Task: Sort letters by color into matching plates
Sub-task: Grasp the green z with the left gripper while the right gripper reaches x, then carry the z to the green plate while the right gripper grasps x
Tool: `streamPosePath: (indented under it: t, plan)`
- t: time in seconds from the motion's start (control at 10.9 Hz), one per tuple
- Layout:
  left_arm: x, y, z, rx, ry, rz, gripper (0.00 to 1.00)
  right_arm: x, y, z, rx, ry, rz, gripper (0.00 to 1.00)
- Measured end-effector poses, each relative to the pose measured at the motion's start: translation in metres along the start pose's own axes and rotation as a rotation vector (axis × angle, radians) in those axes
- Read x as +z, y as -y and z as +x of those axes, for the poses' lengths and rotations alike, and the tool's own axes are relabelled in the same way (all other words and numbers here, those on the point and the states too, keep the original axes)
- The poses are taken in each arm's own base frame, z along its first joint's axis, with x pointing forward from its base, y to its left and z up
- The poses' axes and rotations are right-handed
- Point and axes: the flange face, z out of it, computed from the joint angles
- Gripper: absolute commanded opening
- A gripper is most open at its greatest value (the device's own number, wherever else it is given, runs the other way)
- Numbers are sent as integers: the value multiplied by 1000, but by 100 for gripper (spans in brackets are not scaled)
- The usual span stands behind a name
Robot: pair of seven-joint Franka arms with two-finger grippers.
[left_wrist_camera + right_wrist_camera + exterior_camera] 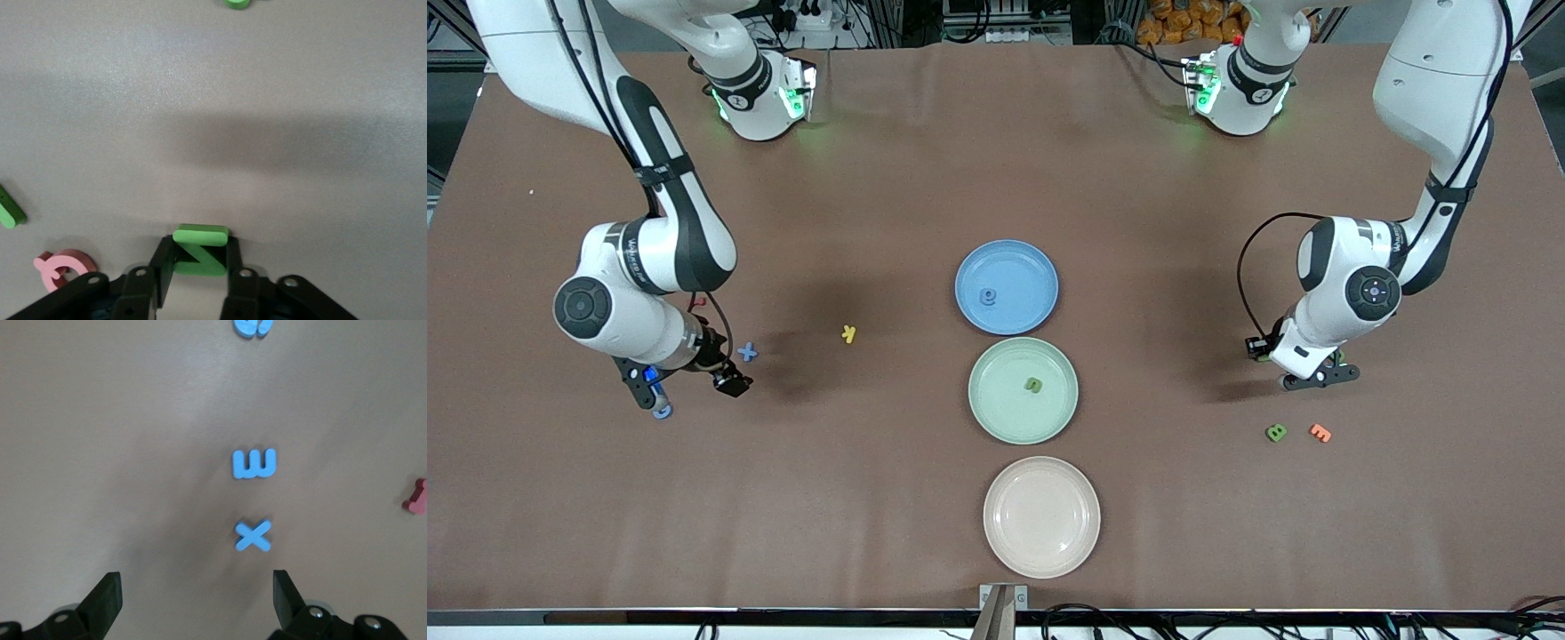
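My left gripper [199,263] is low over the table toward the left arm's end [1319,377], its fingers [162,260] pressed on both sides of a green letter [200,250]. My right gripper [687,385] hangs open near the right arm's end, nothing between its fingers [107,597]. Just ahead of it lie a blue X [253,535] [747,352] and another blue letter [254,463]. In the middle stand the blue plate [1027,267] holding a blue letter [987,296], the green plate [1005,413] holding a green letter [1032,384], and the bare beige plate [1041,516].
A yellow letter [849,333] lies between the right gripper and the plates. A green letter [1276,433] and an orange letter [1320,433] lie nearer the front camera than the left gripper. A pink letter [63,269] lies beside the left gripper; a red one [417,497] lies near the blue letters.
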Motion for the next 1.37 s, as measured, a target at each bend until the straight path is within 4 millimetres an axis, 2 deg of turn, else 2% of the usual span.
streamPosePath:
  t: [0.37,0.55,0.82,1.1,1.19,1.37]
  plan:
    - [-1,-3,-1,5,-2,-2,0,28,-26,0,-29,-24,28,100]
    - [-7,-15,2,7,-22,-15,0,41,-35,-4,-35,-37,42,100]
    - [-30,-57,6,36,-67,-49,0,55,-48,-7,-42,-48,52,100]
    - [-57,-104,7,90,-117,-87,0,61,-55,-5,-48,-54,57,100]
    - [-64,-125,3,102,-127,-101,0,63,-57,-6,-48,-60,64,100]
    - [-85,-181,-10,76,-145,-134,0,73,-60,-7,-47,-68,73,100]
